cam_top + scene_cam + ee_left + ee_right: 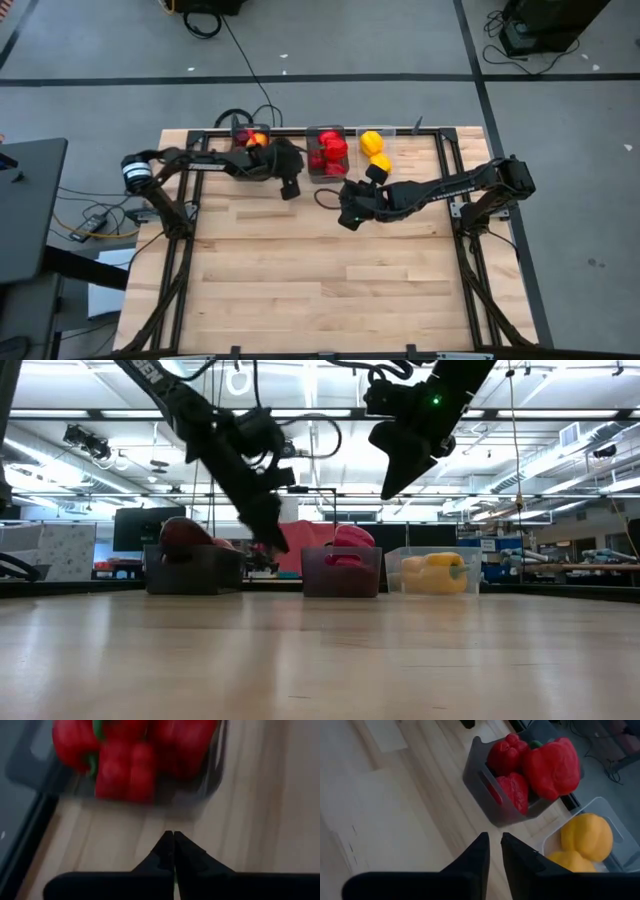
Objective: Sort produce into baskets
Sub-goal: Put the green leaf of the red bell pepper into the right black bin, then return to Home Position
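Three baskets stand in a row at the table's far edge. The left dark basket (250,138) holds apples (180,535). The middle dark basket (328,152) holds red bell peppers (125,765). The clear basket (376,152) on the right holds two yellow peppers (587,835). My left gripper (290,188) hangs shut and empty above the table, just in front of the middle basket (210,790). My right gripper (350,215) hovers higher, nearer the table's middle, pointing slantwise down toward the middle basket (490,805). Its fingers are a narrow gap apart, with nothing between them.
Bare wood spreads across the whole near half of the table (320,290). Black frame rails (450,180) run along the table's sides and far edge. A cable (235,118) lies behind the baskets. My two arms stand close together in front of the middle basket.
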You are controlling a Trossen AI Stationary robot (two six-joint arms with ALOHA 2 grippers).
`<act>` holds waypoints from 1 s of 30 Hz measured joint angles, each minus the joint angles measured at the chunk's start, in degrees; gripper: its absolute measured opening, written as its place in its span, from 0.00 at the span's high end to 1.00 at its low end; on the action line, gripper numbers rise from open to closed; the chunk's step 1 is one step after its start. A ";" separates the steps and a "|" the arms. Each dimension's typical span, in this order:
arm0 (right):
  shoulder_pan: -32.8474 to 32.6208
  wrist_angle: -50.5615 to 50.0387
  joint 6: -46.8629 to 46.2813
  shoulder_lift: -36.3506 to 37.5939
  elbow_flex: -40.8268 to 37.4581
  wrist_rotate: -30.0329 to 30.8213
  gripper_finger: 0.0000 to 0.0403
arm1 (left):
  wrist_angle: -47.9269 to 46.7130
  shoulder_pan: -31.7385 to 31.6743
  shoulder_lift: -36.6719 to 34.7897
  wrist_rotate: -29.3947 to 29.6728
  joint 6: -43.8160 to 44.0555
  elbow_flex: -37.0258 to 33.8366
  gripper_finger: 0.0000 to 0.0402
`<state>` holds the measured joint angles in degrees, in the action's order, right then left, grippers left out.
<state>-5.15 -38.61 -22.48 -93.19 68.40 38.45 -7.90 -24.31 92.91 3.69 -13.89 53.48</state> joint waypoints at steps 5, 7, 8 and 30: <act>-0.19 -0.05 0.00 -0.02 0.00 0.89 0.85 | 4.74 1.33 -0.82 -0.89 0.15 3.85 0.99; -0.19 -0.23 -0.01 -0.02 0.00 0.95 0.86 | 8.06 1.74 0.31 -3.40 0.70 4.68 0.99; -0.21 -0.43 -0.06 -0.02 0.00 0.95 0.86 | 9.86 1.95 1.04 -4.66 1.31 4.96 0.99; -4.98 -2.34 -6.60 9.42 -3.89 13.02 0.68 | 2.85 3.48 -12.11 -7.91 8.53 2.35 0.54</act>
<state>-10.13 -40.95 -29.08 -83.77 64.51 51.47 -5.05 -20.83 80.80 -4.21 -5.36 55.83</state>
